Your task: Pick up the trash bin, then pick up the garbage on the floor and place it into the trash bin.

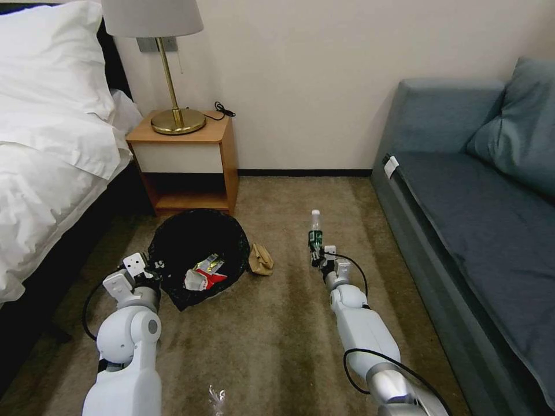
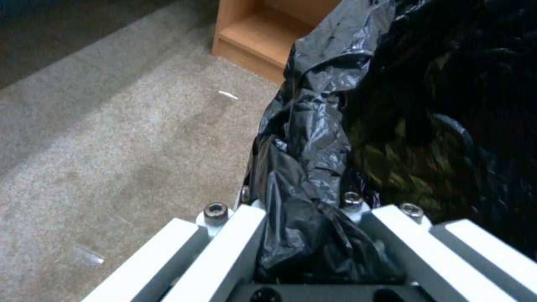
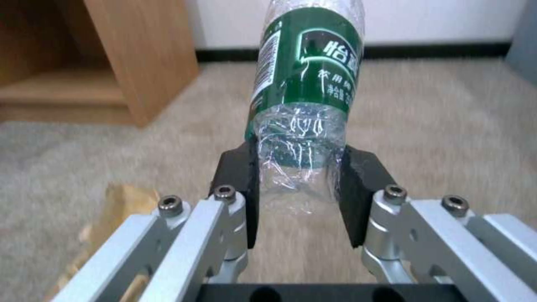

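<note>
My right gripper (image 1: 317, 254) is pinched on the base of the clear plastic bottle (image 1: 315, 231), its black pads (image 3: 244, 172) pressing either side while the bottle with its green label stands up above the carpet (image 1: 289, 323), between the trash bin (image 1: 196, 248) and the sofa (image 1: 480, 231). My left gripper (image 1: 151, 267) is clamped on the bin's rim, black bag liner (image 2: 313, 176) bunched between its fingers. The bin tilts open toward me before the nightstand (image 1: 191, 162); inside lie the red-and-white carton (image 1: 203, 279) and the gold wrapper (image 1: 209, 263). The tan paper wad (image 1: 261, 259) lies on the carpet just beside the bin.
</note>
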`<state>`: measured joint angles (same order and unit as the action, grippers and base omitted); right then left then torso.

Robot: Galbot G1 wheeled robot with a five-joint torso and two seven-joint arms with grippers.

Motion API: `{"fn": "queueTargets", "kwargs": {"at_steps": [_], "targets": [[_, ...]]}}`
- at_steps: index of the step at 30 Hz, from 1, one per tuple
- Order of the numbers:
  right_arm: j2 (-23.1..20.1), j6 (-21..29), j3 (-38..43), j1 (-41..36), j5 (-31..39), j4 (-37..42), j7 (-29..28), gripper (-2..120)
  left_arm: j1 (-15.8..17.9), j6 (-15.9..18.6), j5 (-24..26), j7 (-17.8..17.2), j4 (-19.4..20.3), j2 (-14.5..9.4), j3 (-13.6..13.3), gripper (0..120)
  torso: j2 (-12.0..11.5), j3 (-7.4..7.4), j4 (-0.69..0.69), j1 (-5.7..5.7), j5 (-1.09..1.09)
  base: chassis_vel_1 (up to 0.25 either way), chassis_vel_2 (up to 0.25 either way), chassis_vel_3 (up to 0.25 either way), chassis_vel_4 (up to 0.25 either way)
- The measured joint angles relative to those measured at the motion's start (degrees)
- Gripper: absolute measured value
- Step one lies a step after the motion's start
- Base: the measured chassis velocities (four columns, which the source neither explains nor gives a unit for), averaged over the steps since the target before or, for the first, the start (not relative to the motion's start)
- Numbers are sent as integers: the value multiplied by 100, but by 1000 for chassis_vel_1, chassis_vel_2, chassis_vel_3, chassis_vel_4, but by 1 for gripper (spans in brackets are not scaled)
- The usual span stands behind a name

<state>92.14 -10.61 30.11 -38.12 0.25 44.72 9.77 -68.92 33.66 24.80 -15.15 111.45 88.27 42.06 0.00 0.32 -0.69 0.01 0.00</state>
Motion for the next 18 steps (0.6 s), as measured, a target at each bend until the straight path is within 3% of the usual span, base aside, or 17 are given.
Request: {"fn": "queueTargets", "kwargs": {"at_steps": [10, 18], "targets": [[-28, -101, -499, -458, -34, 1314, -165, 26, 49, 0, 14, 0, -90, 3, -16, 3, 0, 0, 1, 0, 0, 0, 0, 0, 0], [-416, -32, -1138, -1063, 49, 2955, -207, 26, 69, -8, 7, 8, -125, 21, -34, 2, 0, 0, 0, 0, 0, 0, 0, 0, 0]]}}
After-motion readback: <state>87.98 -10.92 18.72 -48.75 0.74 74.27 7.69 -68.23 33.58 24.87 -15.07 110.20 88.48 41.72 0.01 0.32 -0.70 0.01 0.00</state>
